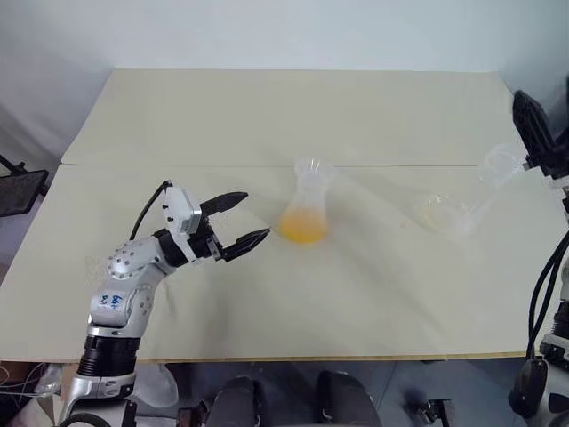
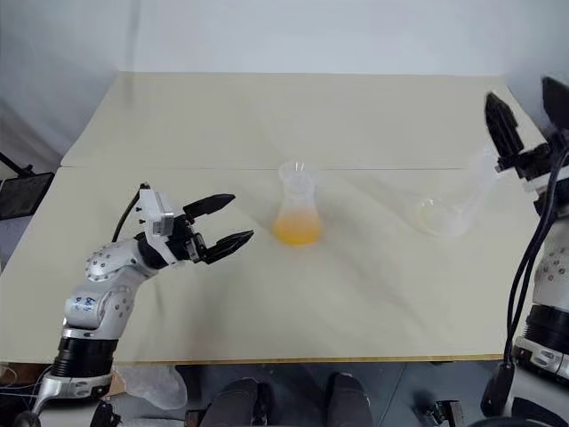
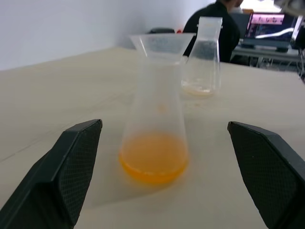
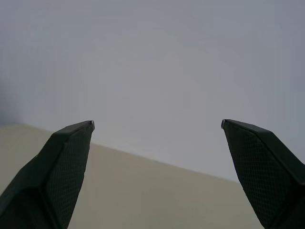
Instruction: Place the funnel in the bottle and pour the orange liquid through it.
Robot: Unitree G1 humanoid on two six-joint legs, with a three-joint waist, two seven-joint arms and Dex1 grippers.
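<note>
The translucent bottle [image 1: 308,197] stands upright mid-table with the clear funnel [image 1: 315,168] seated in its neck. The orange liquid [image 1: 302,229] lies in the bottle's base, also clear in the left wrist view as orange liquid [image 3: 152,160]. My left gripper [image 1: 256,216] is open, level with the bottle and a short gap to its left, touching nothing. My right gripper [image 2: 526,111] is open at the table's right edge, raised just past the neck of a clear flask [image 2: 449,212]; nothing sits between its fingers [image 4: 66,162].
The clear flask [image 3: 202,59] stands upright right of the bottle with a faint orange film in its bottom. The table [image 1: 267,116] is made of two pale boards with a seam across. A person in dark clothes [image 3: 214,21] sits at a desk beyond the table.
</note>
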